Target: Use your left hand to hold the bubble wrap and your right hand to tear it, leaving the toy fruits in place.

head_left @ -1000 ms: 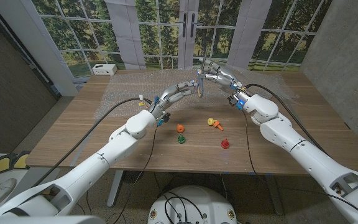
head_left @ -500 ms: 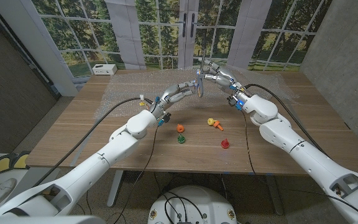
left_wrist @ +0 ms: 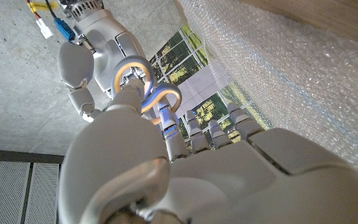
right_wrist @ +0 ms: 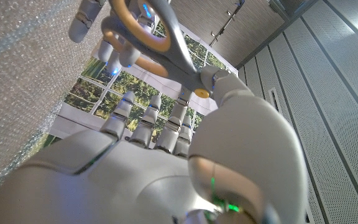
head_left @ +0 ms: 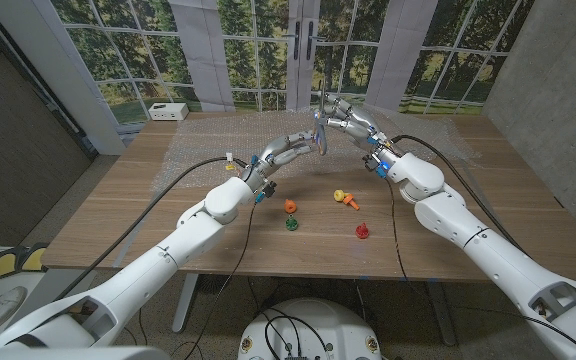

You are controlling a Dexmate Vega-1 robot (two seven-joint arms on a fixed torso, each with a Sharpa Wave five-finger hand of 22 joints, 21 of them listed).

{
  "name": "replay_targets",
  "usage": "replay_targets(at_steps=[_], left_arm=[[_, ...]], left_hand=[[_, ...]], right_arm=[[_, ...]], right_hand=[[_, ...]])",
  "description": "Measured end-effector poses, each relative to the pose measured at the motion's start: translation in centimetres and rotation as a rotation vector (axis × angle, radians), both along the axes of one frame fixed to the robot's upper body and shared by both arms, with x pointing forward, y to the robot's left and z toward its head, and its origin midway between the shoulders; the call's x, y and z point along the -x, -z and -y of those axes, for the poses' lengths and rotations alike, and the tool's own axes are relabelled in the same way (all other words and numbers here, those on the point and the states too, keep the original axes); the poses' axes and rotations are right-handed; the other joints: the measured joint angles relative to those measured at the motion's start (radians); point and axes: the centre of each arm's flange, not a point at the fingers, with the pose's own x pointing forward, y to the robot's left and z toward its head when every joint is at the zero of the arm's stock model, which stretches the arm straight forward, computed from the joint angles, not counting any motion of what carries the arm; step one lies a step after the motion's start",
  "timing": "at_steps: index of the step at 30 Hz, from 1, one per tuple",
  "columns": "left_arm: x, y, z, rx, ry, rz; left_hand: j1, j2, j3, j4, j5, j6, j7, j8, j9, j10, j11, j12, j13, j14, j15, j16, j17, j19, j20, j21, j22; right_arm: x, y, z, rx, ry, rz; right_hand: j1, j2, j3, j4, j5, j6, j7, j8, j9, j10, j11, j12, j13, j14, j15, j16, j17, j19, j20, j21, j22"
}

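Overhead, both hands (head_left: pixel 320 131) meet above the bubble wrap (head_left: pixel 208 150).

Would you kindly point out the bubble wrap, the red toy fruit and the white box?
bubble wrap (left_wrist: pixel 291 68): left wrist view, middle of sheet.
red toy fruit (head_left: pixel 362 232): head view, its body.
white box (head_left: pixel 168 112): head view, its top.

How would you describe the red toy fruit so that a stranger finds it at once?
Start at the wooden table and look near the middle of its front edge, where five small toy fruits lie in a loose group. The red toy fruit lies furthest to the robot's right. Its neighbours are the two orange ones, the green one and the yellow one.
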Motion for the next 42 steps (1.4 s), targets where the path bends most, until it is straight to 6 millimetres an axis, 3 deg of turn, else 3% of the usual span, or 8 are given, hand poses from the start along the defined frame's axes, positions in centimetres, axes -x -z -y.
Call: replay_targets(at_steps=[3,11,18,42], left_arm=[[0.0,0.0,0.0,0.001,0.002,0.001],[0.1,0.0,0.2,0.004,0.011,0.006],[0.1,0.0,0.4,0.005,0.017,0.009],[0.0,0.0,0.8,-0.006,-0.004,-0.018]], left_hand=[[0.013,0.013,0.000,0.000,-0.004,0.009,-0.015,0.005,0.000,0.000,0.000,0.000,0.000,0.005,0.005,0.000,0.000,0.004,0.004,0.000,0.000],[0.026,0.047,0.000,0.000,-0.004,0.009,-0.015,0.005,0.000,0.000,0.000,0.000,0.000,0.005,0.005,0.000,0.000,0.004,0.004,0.000,0.000],[0.028,0.049,0.000,0.000,-0.004,0.007,-0.024,0.004,-0.003,0.000,0.000,0.000,0.000,0.005,0.005,0.000,0.000,0.004,0.004,0.000,0.000],[0.021,0.042,-0.028,-0.003,-0.025,-0.014,0.016,-0.007,-0.003,0.005,0.005,-0.005,0.000,0.011,0.011,0.000,0.000,0.004,0.003,0.000,-0.003]], right_arm=[[0.0,0.0,-0.1,0.000,0.000,0.000],[0.0,0.2,-0.5,0.007,0.003,-0.004],[0.0,0.3,-0.6,0.009,0.003,-0.007],[0.3,0.4,-1.1,0.011,-0.017,-0.003]], right_hand=[[0.000,0.000,0.000,0.000,0.000,0.000,0.000,0.000,0.000,0.000,0.000,0.000,0.000,0.000,0.000,0.000,0.000,0.000,0.000,0.000,0.000],[0.000,0.000,0.000,0.000,0.000,0.004,0.004,0.000,0.000,0.000,0.000,0.000,0.000,0.000,0.000,0.000,0.000,0.000,0.000,0.000,0.000],[0.000,0.000,0.000,0.000,0.000,0.005,0.005,0.000,0.000,0.000,0.000,0.000,0.000,0.000,0.000,0.000,0.000,0.000,0.000,0.000,0.000],[0.011,0.000,-0.002,-0.002,-0.003,0.005,0.005,0.000,0.000,-0.002,-0.002,0.000,0.000,0.000,0.000,0.000,0.000,0.000,0.000,0.000,0.000]])
